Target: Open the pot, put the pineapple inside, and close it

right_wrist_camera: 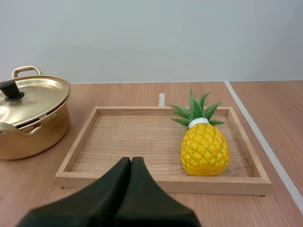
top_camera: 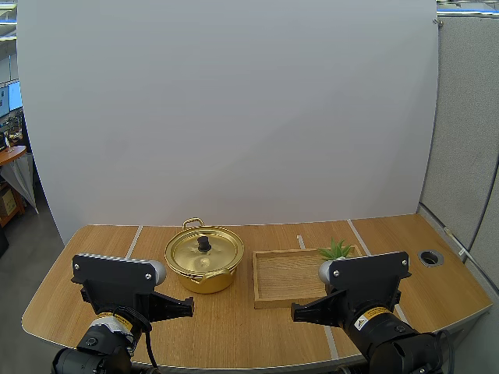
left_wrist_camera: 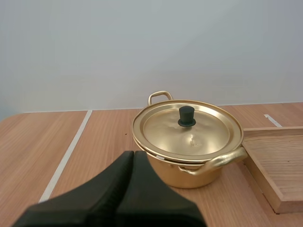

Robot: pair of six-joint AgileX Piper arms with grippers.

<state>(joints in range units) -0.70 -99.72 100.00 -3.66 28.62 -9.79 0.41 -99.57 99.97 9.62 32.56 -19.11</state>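
A gold pot [top_camera: 204,259] [left_wrist_camera: 187,142] [right_wrist_camera: 28,118] stands on the table with its lid [left_wrist_camera: 187,130] on, a black knob [left_wrist_camera: 186,116] in the lid's middle. To its right lies a wooden tray [top_camera: 287,276] [right_wrist_camera: 118,137] holding a yellow pineapple [right_wrist_camera: 203,146] with green leaves [top_camera: 336,249], at the tray's right side. My left gripper [top_camera: 187,308] [left_wrist_camera: 133,156] is shut on nothing, short of the pot. My right gripper [top_camera: 298,313] [right_wrist_camera: 131,161] is shut too, in front of the tray's near edge.
White tape lines [top_camera: 132,241] run across the wooden table. A round grommet hole [top_camera: 429,257] sits at the table's right end. The tray's left half is bare wood.
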